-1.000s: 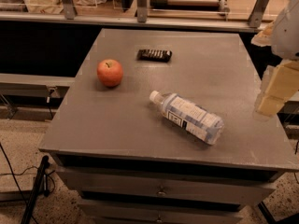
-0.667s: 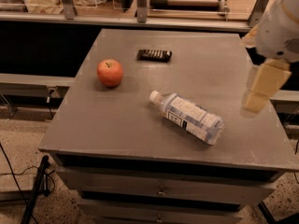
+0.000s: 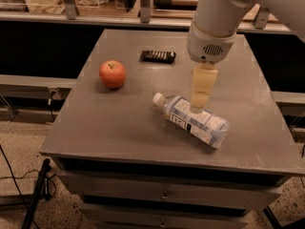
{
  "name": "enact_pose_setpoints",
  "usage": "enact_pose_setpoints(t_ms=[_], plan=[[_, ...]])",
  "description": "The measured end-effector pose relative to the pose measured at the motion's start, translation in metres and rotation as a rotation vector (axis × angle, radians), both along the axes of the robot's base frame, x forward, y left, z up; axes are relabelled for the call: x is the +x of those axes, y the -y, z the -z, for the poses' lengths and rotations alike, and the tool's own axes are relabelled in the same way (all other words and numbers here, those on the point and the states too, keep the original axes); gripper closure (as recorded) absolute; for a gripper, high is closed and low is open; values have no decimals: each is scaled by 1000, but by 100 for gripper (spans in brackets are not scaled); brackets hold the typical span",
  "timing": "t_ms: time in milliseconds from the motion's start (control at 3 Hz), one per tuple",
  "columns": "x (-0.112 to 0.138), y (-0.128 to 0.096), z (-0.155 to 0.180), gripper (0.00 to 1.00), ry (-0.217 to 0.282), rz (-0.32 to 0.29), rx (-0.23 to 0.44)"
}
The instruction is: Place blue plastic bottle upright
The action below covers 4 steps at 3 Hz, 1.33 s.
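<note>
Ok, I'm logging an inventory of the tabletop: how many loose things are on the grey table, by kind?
Bottle: 1, the blue plastic bottle, lying on its side
Fruit: 1, the red apple
Packet: 1, the dark flat packet, towards the far edge
Total: 3
Not counted: the pincer, which hangs just above the bottle.

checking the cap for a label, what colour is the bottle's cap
White cap, camera view; gripper hangs over the blue plastic bottle.

Arm [image 3: 217, 18]: white, reaching in from far right, wrist angling downward. End effector [image 3: 198, 106]: pointing straight down, hovering right of centre.
</note>
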<state>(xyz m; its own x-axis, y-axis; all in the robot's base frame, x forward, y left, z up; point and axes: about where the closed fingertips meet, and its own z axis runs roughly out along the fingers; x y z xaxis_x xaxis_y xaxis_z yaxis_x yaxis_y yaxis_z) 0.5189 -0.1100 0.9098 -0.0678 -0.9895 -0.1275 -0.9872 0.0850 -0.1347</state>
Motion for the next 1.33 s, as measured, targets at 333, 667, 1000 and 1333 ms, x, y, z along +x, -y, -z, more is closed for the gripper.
enact_pose_setpoints(t_ms=[333, 667, 1000, 1333], plan=[[-2, 4, -2, 0, 6, 8, 5], [-5, -2, 5, 0, -4, 85, 37], [-9, -21, 20, 0, -33, 197, 26], [-12, -41, 45, 0, -68, 344, -37]])
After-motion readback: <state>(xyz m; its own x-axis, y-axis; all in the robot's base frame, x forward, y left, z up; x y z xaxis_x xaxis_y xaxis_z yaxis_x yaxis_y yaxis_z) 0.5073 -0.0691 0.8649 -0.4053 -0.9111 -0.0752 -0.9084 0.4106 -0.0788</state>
